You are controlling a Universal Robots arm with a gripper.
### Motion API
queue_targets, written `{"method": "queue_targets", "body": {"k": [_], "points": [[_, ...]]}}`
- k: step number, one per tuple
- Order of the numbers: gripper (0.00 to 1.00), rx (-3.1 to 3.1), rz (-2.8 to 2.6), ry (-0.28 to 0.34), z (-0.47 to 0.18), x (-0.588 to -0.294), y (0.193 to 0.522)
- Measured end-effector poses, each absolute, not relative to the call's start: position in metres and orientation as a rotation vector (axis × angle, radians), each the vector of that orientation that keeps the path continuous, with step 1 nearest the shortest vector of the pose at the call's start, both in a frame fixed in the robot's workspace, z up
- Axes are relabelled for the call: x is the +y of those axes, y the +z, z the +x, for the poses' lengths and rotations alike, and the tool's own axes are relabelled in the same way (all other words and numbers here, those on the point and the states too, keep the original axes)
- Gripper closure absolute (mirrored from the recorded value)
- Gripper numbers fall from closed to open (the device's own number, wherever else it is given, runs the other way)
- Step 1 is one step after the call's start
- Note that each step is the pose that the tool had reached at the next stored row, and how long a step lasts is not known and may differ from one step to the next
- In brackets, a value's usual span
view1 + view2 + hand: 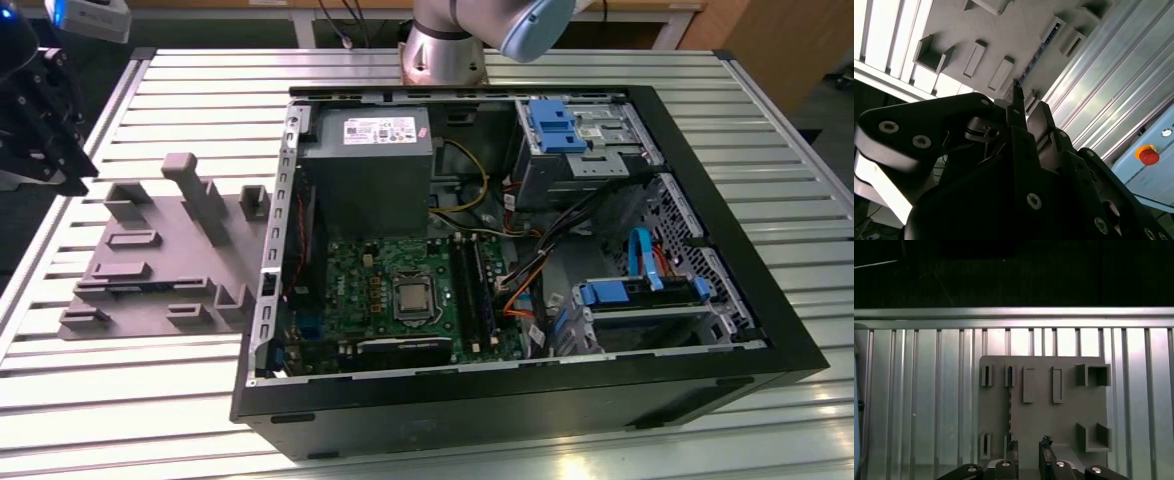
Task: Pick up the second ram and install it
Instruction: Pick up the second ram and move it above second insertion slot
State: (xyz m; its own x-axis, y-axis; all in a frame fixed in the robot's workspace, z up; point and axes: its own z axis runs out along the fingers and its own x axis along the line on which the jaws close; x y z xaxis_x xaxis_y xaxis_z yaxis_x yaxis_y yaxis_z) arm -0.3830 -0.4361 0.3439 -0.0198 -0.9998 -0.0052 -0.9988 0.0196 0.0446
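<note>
Gripper [1029, 455] is open by a moderate gap with nothing between the fingers [1014, 456], and both wrist views show it empty [1029, 102]. In the exterior view it [47, 130] hangs raised over the slatted table [174, 90] near the edge on the exterior view's left, clear of everything.

The second ram [1010, 410] stands on its long edge in the grey holder [1054, 420], so it reads as a thin dark line running between two pairs of small slot blocks. In the second wrist view it's the same thin strip [1036, 55], bluish at its far end, in line with the fingertips and apart from them (not touched). The holder [147, 270] lies flat on the table by that same edge, just beside the open computer case [747, 300].

The case takes up the table's middle, side panel off, with the green motherboard [387, 270] exposed inside. I can't tell whether any stick sits in the board's slots.
</note>
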Motion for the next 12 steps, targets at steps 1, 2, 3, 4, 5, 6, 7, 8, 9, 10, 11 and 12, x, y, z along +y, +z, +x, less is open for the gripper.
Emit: {"method": "queue_targets", "body": {"k": [1, 2, 3, 4, 5, 6, 7, 8, 9, 10, 11, 12], "points": [[0.69, -2.221, 2.182, -0.055, -0.383, -0.436, 0.342], [0.69, -2.217, 2.186, -0.055, -0.383, -0.436, 0.34], [0.69, -2.213, 2.19, -0.055, -0.383, -0.436, 0.338], [0.69, -2.212, 2.191, -0.055, -0.383, -0.437, 0.337], [0.69, -2.211, 2.191, -0.055, -0.383, -0.437, 0.335], [0.69, -2.211, 2.192, -0.055, -0.383, -0.437, 0.333], [0.69, -2.211, 2.192, -0.055, -0.383, -0.437, 0.331], [0.69, -2.211, 2.192, -0.055, -0.384, -0.438, 0.329], [0.69, -2.211, 2.192, -0.055, -0.384, -0.438, 0.328], [0.69, -2.21, 2.193, -0.054, -0.385, -0.439, 0.327], [0.69, -2.211, 2.194, -0.053, -0.386, -0.439, 0.326], [0.69, -2.211, 2.196, -0.05, -0.387, -0.439, 0.325]]}}
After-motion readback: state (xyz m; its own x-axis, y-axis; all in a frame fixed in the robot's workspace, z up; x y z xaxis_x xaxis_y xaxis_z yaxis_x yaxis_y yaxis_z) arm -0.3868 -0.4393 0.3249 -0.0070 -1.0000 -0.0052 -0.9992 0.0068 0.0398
